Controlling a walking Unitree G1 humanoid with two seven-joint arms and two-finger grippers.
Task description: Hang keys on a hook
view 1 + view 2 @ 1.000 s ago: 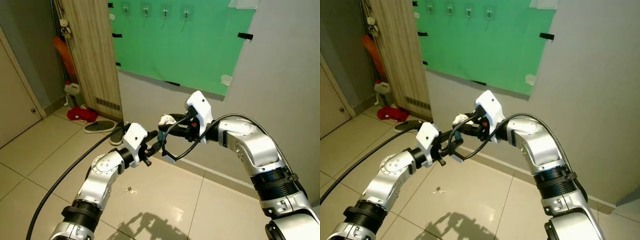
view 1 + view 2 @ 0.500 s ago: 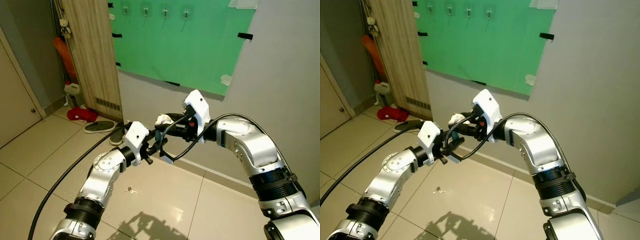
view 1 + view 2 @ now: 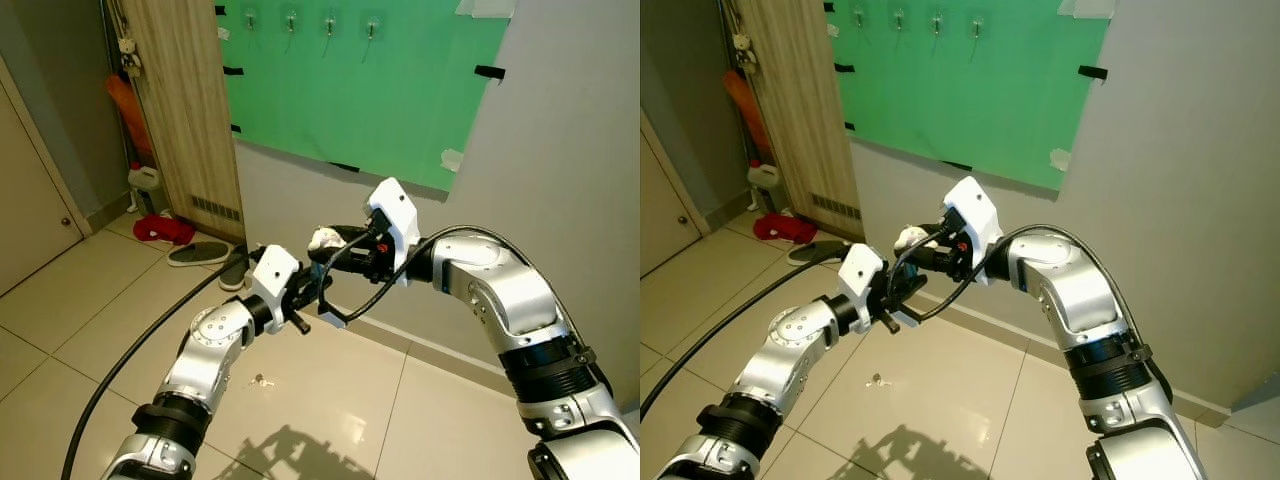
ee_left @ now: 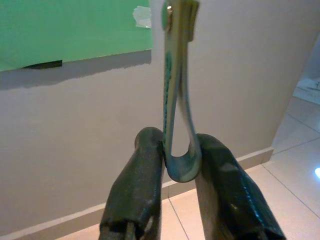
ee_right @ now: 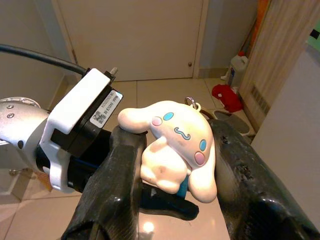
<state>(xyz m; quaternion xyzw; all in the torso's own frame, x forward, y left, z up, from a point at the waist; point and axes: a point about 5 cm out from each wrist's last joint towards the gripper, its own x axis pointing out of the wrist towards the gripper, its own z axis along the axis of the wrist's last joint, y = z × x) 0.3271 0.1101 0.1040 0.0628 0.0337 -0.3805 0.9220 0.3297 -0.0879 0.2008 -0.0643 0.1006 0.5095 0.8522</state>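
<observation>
Two grippers are brought together in front of the grey wall [image 3: 560,150], below the green board [image 3: 400,90] and well under its four hooks [image 3: 329,24]. The right gripper [image 5: 172,165] is closed on a white plush keychain [image 5: 175,147] (a long-eared cartoon dog with blue eyes and pink cheeks), which is pinched between its two black fingers [image 5: 117,185]; a small metal ring is seen at the top of the toy's head. The left gripper [image 4: 175,175] is closed on a teal strap loop [image 4: 176,100], the loop's curved end being squeezed between the fingertips [image 4: 142,165] while the rest of the strap runs away toward the board. In the right wrist view part of the teal strap is seen beneath the plush, so both grippers are taken to be holding one keychain, still well below the hooks.

Compared with one second earlier, the left gripper has been pushed closer in under the right gripper, toward the board side, and the left arm [image 3: 215,340] is seen slightly more extended. The plush has been shifted only a little. A small object [image 3: 261,379] has remained on the tiled floor [image 3: 80,300] below the board, to the right of the left arm.
</observation>
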